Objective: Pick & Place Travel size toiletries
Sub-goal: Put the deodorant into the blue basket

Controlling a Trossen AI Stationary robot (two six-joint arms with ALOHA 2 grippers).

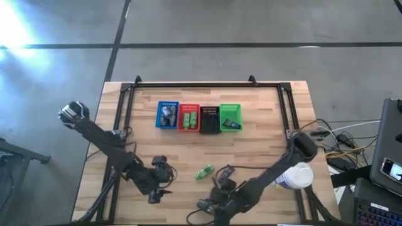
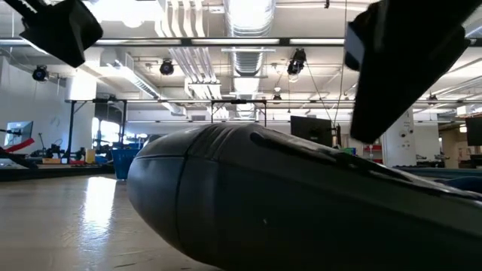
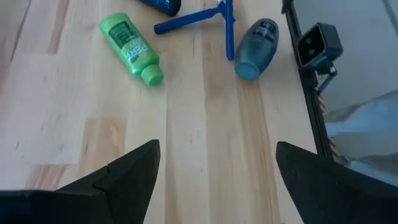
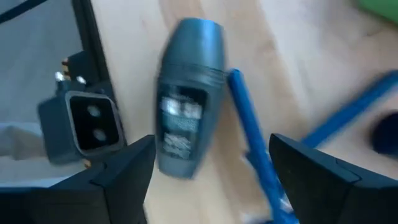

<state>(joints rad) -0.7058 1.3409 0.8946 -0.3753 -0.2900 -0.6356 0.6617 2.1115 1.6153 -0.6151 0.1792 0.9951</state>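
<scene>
Right gripper [image 4: 211,180] sat low at the table's near edge, fingers spread, nothing between them, directly over a grey mini bottle [image 4: 186,102] lying on its side with a blue razor [image 4: 255,146] touching it. Left gripper [image 3: 214,180] was also spread wide and empty, farther from that bottle [image 3: 255,46], with a green tube [image 3: 132,48] lying beyond the razor [image 3: 205,17].

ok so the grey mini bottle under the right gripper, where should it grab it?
Probably across the middle of the body, coming straight down. The grey bottle lies flat on the table, an oval with narrow sides that suit a pinch. The right gripper is open above it. Watch the blue razor close along one side; a finger could catch its handle.
</scene>
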